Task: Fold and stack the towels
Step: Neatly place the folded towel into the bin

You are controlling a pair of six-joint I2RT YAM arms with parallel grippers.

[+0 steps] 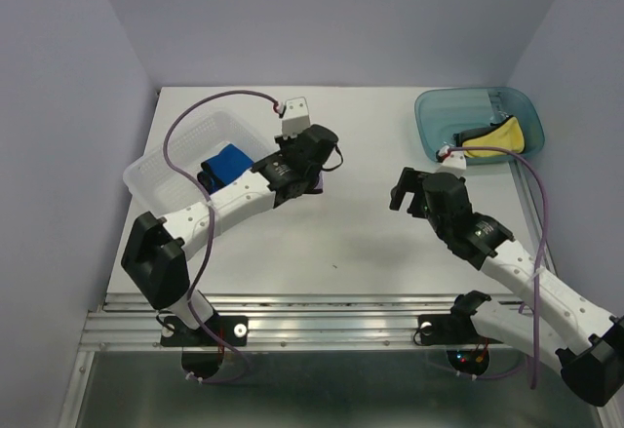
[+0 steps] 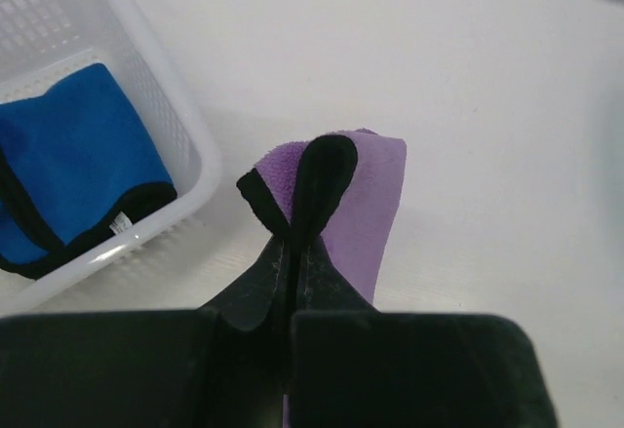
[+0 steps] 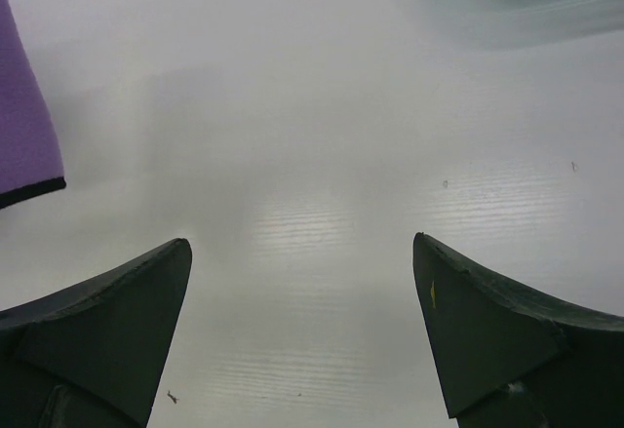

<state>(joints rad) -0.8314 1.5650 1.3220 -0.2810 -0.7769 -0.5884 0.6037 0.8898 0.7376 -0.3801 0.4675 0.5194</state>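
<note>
My left gripper (image 2: 294, 238) is shut on the black-edged fold of the purple towel (image 2: 366, 204), which hangs folded just above the table beside the clear tray (image 2: 185, 131). In the top view the left gripper (image 1: 310, 160) hides most of that towel. A folded blue towel (image 1: 226, 167) lies in the tray; it also shows in the left wrist view (image 2: 73, 155). A yellow towel (image 1: 499, 137) lies in the teal tub (image 1: 439, 116). My right gripper (image 3: 302, 282) is open and empty over bare table, at mid right in the top view (image 1: 408, 192). The purple towel's edge shows at the left of the right wrist view (image 3: 24, 136).
The clear plastic tray (image 1: 156, 170) sits at the left, the teal tub at the back right. Pale lavender walls close the left, back and right sides. A metal rail (image 1: 312, 316) runs along the near edge.
</note>
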